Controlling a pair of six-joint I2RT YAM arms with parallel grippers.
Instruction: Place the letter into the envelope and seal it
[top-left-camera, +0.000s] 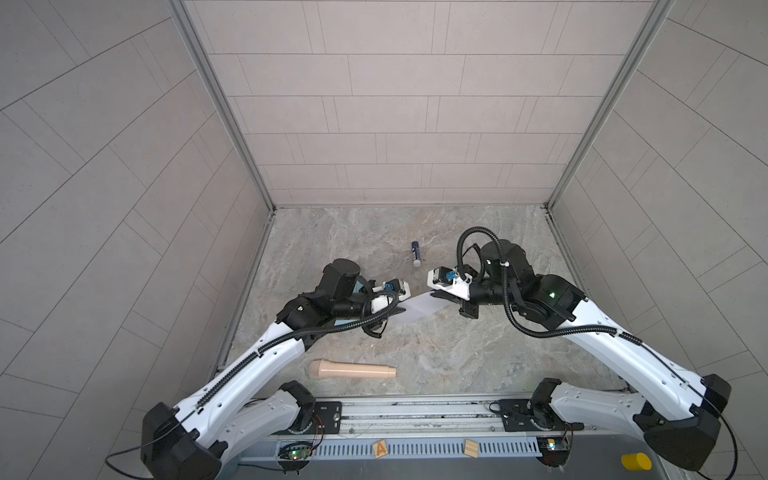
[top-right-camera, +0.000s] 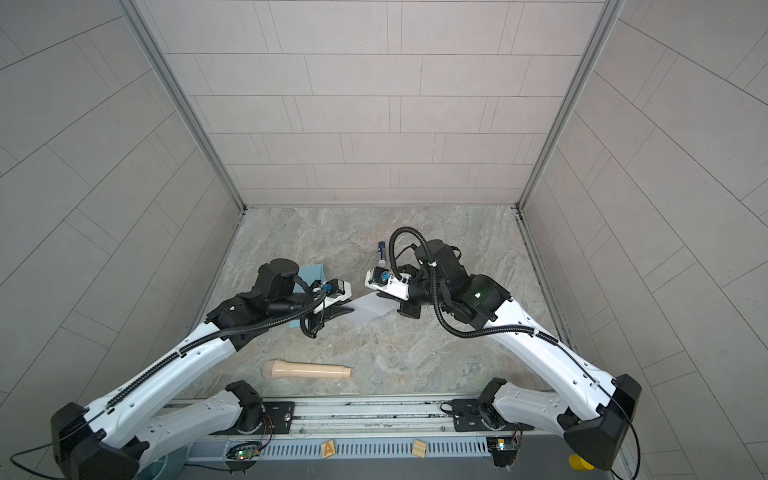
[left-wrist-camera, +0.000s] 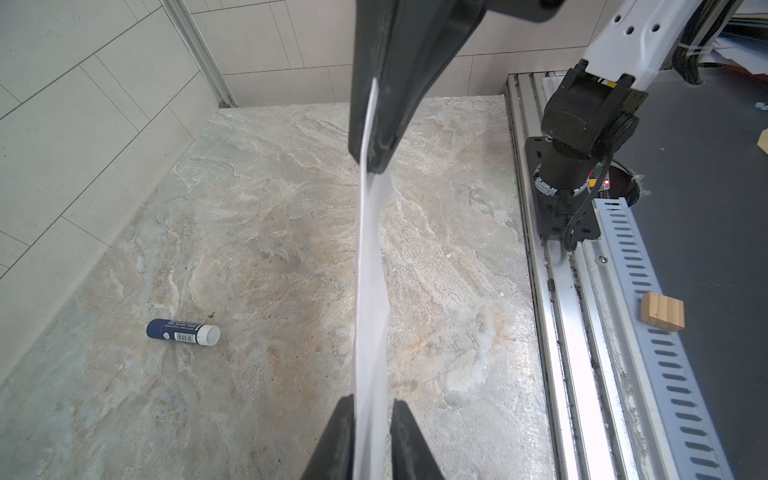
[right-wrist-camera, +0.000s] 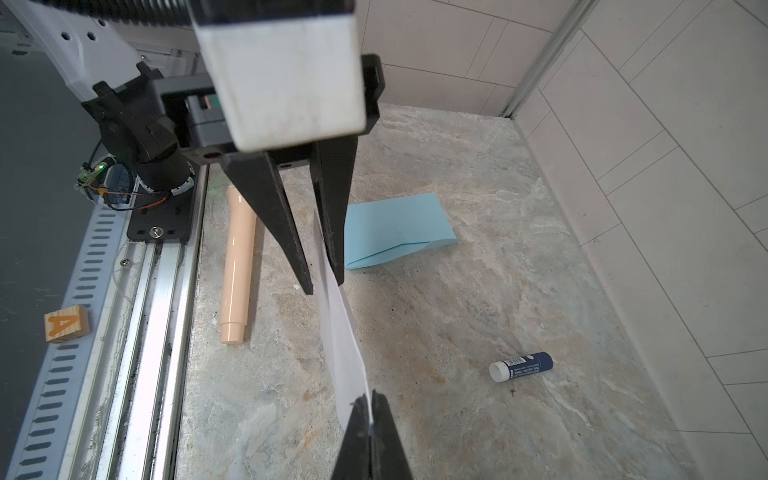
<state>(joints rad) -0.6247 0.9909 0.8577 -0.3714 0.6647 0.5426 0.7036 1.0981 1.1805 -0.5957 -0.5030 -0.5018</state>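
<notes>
Letter in mid-air: my right gripper (right-wrist-camera: 370, 399) pinches one end of the letter (right-wrist-camera: 343, 345), jaws pressed tight on the white sheet, which hangs edge-up above the marble table (right-wrist-camera: 457, 311). My left gripper (right-wrist-camera: 323, 284) has its jaws slightly spread, and the sheet's other end runs between them against one finger. The light blue envelope (right-wrist-camera: 399, 224) lies flat on the table beneath my left wrist, well apart from a glue stick (right-wrist-camera: 521, 365).

stone tabletop (top-left-camera: 478, 353): envelope (right-wrist-camera: 395, 224), glue stick (top-left-camera: 416, 253), cylinder (top-left-camera: 353, 369)
</notes>
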